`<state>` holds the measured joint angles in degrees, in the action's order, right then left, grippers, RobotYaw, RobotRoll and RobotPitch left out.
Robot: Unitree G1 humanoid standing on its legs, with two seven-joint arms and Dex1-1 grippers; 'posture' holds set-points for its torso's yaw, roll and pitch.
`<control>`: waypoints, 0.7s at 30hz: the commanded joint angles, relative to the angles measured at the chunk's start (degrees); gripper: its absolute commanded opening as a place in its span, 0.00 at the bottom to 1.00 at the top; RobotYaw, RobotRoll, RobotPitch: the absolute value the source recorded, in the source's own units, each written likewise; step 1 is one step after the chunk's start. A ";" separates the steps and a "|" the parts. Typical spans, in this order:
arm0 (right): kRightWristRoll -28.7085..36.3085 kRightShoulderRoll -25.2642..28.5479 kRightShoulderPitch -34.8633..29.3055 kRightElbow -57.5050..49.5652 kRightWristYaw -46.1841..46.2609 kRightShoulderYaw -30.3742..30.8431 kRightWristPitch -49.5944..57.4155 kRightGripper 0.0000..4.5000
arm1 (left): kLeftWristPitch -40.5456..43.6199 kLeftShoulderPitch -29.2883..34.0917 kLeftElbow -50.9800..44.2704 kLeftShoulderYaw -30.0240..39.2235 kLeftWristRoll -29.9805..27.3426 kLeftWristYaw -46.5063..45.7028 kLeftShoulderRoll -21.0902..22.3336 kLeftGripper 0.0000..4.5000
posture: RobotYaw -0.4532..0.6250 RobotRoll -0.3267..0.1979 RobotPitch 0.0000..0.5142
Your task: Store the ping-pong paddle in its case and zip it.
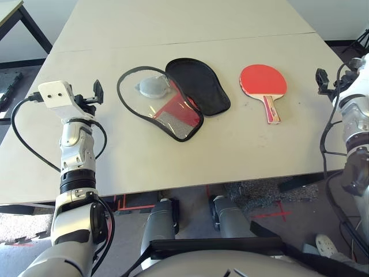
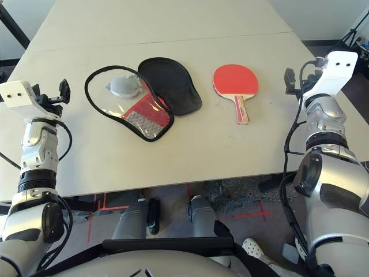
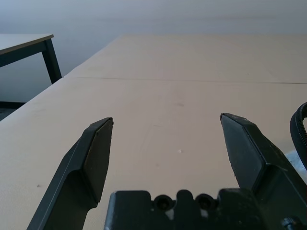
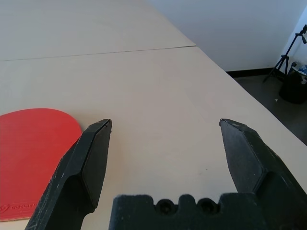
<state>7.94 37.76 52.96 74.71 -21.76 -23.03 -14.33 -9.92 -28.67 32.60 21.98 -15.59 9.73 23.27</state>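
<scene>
Bright, even room light; soft faint shadows on table [image 1: 190, 23]; all views sharp.

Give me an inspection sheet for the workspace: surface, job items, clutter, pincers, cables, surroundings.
Surface: light table, seam across the far part.
Job's things: ping-pong paddle flat, red face up, handle toward the robot, outside the case; case unzipped, lying open to the paddle's left.
Clutter: small grey pouch lying in the open case under its clear panel.
Grippers: left pincer open, empty, left of the case; right pincer open, empty, right of the paddle.
Cables: black cable looping off the left forearm; more along the right arm.
Surroundings: second table at far left; tripod on the floor at right.
</scene>
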 commanded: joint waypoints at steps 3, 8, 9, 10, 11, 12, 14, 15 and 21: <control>-0.52 -0.02 0.48 0.70 0.11 0.47 0.39 0.99 | -0.86 0.59 -0.09 0.36 0.57 -0.88 0.12 1.00 | 0.45 0.62 0.26; -0.73 0.06 0.94 0.75 0.47 0.49 0.70 0.99 | 2.09 -2.57 -2.33 1.81 -0.79 -2.28 2.62 1.00 | 0.44 0.62 0.28; -0.77 0.01 1.03 0.74 0.46 0.53 0.72 0.99 | 3.44 -3.49 -3.53 1.66 -1.34 -1.89 3.10 1.00 | 0.44 0.62 0.28; -0.77 -0.01 1.06 0.73 0.42 0.54 0.78 0.99 | 5.00 -4.28 -4.95 1.00 -1.63 -0.92 3.65 1.00 | 0.44 0.62 0.28; -0.77 -0.02 1.06 0.74 0.39 0.54 0.82 0.99 | 6.11 -4.74 -5.93 0.55 -1.75 -0.24 4.00 1.00 | 0.44 0.62 0.28; -0.73 0.00 1.04 0.74 0.35 0.51 0.90 0.99 | 6.94 -5.13 -6.84 0.19 -1.85 0.39 4.21 1.00 | 0.44 0.62 0.28; -0.66 -0.06 0.83 0.74 0.18 0.50 1.10 0.99 | 10.30 -6.91 -9.69 -1.04 -2.82 2.85 4.93 1.00 | 0.45 0.62 0.28; -0.47 -0.11 0.67 0.76 0.05 0.36 1.34 0.99 | 12.24 -7.79 -11.62 -1.76 -3.59 4.17 5.02 1.00 | 0.44 0.62 0.28; 0.00 -0.82 0.46 0.57 -0.51 0.14 2.33 0.99 | 22.09 -8.35 -24.41 -9.71 -6.08 13.44 4.38 1.00 | 0.44 0.62 0.26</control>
<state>7.70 37.07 53.37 74.71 -21.86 -22.94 -12.85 9.48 -37.54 10.91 14.33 -21.02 20.88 27.77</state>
